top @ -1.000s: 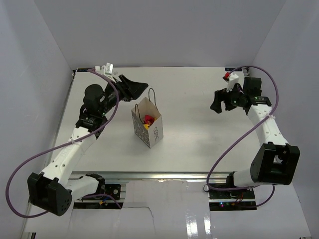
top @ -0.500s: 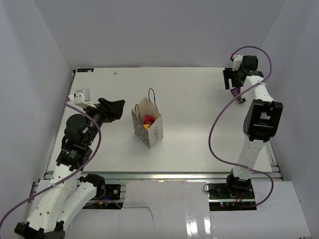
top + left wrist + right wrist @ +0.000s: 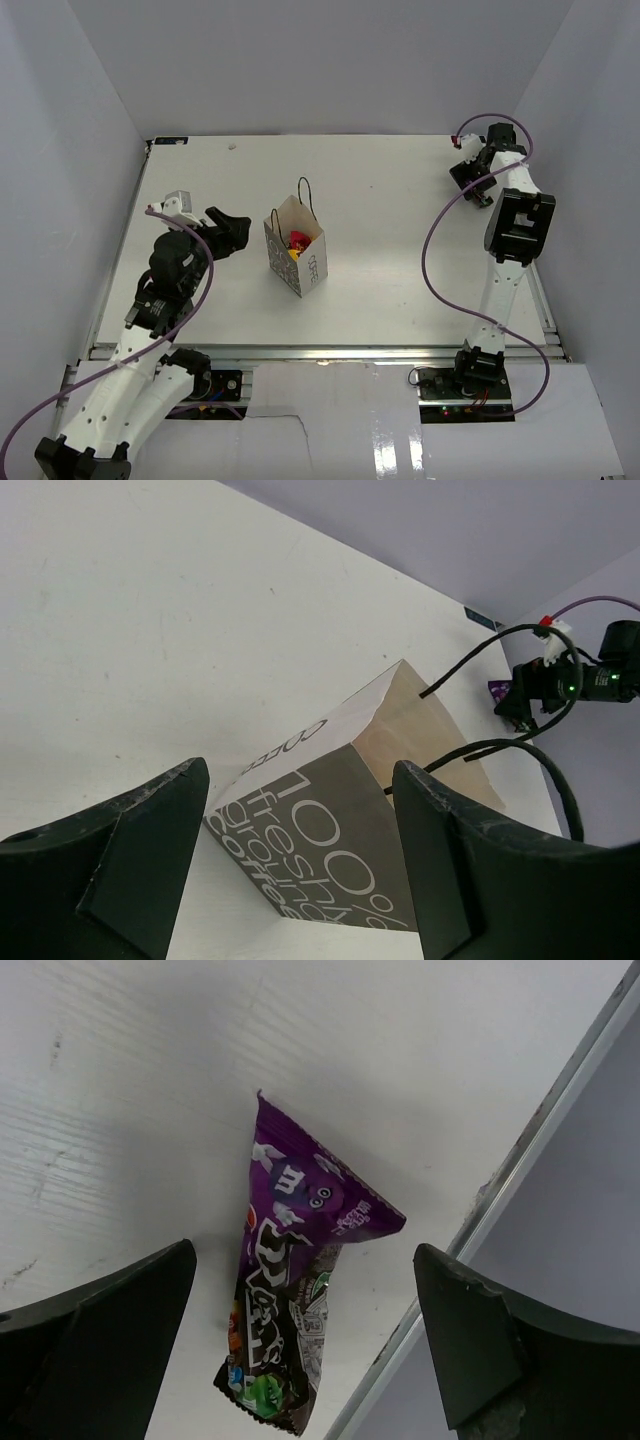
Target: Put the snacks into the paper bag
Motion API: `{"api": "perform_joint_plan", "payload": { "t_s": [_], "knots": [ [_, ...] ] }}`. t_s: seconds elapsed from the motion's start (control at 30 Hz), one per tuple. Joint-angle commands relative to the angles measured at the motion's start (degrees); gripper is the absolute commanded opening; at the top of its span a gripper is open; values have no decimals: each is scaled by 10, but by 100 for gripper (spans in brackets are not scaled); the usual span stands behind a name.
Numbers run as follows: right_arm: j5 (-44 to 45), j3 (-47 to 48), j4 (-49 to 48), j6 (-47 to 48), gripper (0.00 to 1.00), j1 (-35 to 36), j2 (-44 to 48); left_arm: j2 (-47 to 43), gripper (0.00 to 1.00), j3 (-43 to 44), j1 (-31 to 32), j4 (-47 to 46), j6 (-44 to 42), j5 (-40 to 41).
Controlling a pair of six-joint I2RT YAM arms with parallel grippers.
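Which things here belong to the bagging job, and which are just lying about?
Job: paper bag; red packet and yellow packet inside it; purple packet below the open right gripper.
Lying about: a small whitish bit at the table's back left; otherwise only the table and arm cables.

Paper bag (image 3: 300, 860) — matt, smooth paper, grey print. Purple packet (image 3: 295, 1290) — glossy, crinkled film, probably plastic. Desk (image 3: 130, 1090): matt white, faintly ribbed and lightly scuffed.

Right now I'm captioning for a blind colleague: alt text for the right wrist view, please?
A purple snack packet lies flat on the white table, framed between the wide-open jaws, close to the table's metal edge rail.
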State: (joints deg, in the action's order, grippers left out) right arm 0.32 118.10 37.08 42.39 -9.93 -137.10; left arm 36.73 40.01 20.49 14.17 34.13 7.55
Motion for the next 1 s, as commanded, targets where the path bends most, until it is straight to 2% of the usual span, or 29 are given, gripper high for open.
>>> {"api": "perform_joint_plan", "payload": {
  "t_s": [0.0,0.2,0.27,0.3,0.4,0.5,0.57,0.63,0.7,0.8,0.83,0.97],
  "knots": [
    [-21,8,29,11,95,-9,-9,8,85,19,2,-4,4,-2],
    [-60,-5,30,24,71,-12,-12,-4,85,12,2,-4,16,-3],
    [-80,-17,30,33,53,-14,-3,-10,85,9,2,-2,20,-3],
    [-87,-23,30,37,41,-13,2,-17,85,5,2,-2,24,-2],
    [-130,-57,28,55,23,-14,35,-27,85,1,2,1,30,-3],
    [-167,-125,23,86,15,-14,84,-32,85,-2,2,3,34,-5],
    [-225,-188,20,108,13,-15,119,-38,85,-5,2,4,35,-5],
    [-333,-228,43,137,11,-12,187,-41,85,-10,2,5,36,-6],
    [-439,-284,76,209,11,-4,266,-44,85,-13,2,3,36,-4],
    [-524,-309,173,302,11,41,352,-40,85,-21,2,-5,36,-6],
    [-537,-309,212,312,11,76,369,-38,85,-23,2,-8,36,-8],
    [-585,-283,221,286,11,183,447,-22,85,-19,2,-16,27,-11]
  ]
}}
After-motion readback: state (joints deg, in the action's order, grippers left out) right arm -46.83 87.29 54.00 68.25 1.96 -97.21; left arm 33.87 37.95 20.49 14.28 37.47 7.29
